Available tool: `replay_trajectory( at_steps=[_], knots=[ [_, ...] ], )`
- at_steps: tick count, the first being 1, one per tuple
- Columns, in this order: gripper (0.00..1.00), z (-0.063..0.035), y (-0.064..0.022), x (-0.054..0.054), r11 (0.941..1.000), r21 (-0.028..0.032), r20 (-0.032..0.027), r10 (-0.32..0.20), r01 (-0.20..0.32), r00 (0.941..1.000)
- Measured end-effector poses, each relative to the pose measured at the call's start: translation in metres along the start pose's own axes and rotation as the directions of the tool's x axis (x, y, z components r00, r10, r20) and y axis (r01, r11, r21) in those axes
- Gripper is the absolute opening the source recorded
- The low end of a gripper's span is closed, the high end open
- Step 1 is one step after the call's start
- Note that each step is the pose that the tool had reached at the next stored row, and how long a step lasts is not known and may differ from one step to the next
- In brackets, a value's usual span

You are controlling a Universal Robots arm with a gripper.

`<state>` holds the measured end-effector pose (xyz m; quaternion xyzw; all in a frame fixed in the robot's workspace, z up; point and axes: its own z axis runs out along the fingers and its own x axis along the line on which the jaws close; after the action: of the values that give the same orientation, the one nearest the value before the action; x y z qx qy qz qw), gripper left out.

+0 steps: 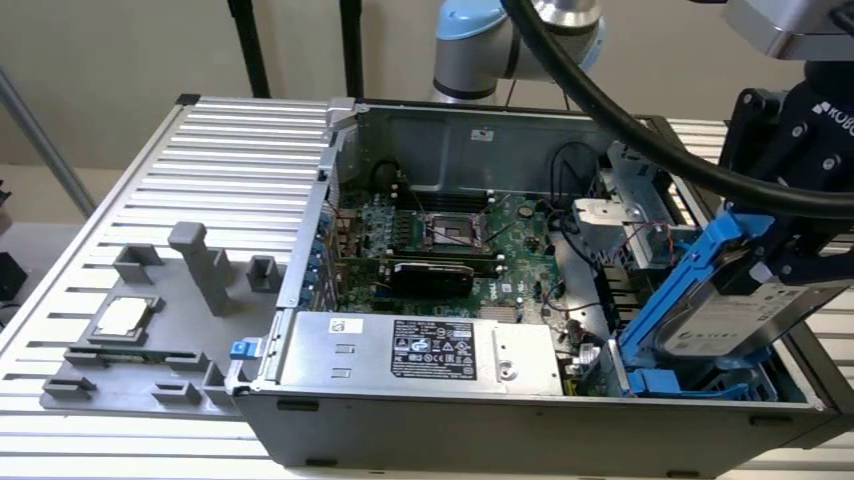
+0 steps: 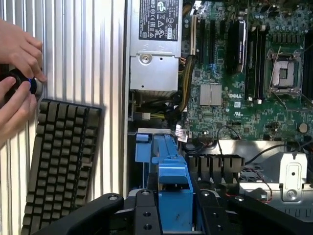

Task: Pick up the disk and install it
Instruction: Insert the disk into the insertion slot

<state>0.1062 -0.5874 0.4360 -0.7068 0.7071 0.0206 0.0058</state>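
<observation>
Disk: silver-grey, white label facing the exterior camera, framed by its blue carrier bracket. It hangs tilted inside the open case, at the corner on the exterior view's right. Upper end is raised under the hand; lower end dips toward the blue drive cage on the case floor. Whether disk and cage touch, cannot tell.

Hand: black, clamped on the disk's upper end. In the wrist view the hand has a dark finger on either side of the blue bracket, closed against it.

Edges: the bracket's long blue rail runs diagonally, just beside a metal bay frame and loose wires. The case's outer wall lies close on the disk's other side. The room around the lower end is narrow.

Further in: power supply along the front edge, apart from the cage with a cable-filled gap between. Motherboard behind it, processor socket uncovered. The case's upper side is open. A thick black cable arcs over the case toward the hand, under the arm's joint.

Outside the case: slatted metal surface. On the exterior view's left is a grey fixture with posts, holding a small square silver chip, well apart from the disk.

Wrist view: a keyboard lies askew on the slats beside the case. A person's fingers hold a small dark object with a blue part.
</observation>
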Motion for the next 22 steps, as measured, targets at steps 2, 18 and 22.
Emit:
replay_trajectory(
  at_steps=[2,18,22],
  knots=[
    [0.0,0.0017,-0.0007,0.0,1.0,-0.0029,0.0001,0.0,0.0,1.0],
    [0.0,0.0151,-0.005,-0.005,0.9999,-0.0124,-0.0001,-0.001,0.001,1.0],
    [0.0,0.0193,-0.0051,-0.005,0.9999,-0.0125,-0.0001,-0.004,0.004,1.0]
  ],
)
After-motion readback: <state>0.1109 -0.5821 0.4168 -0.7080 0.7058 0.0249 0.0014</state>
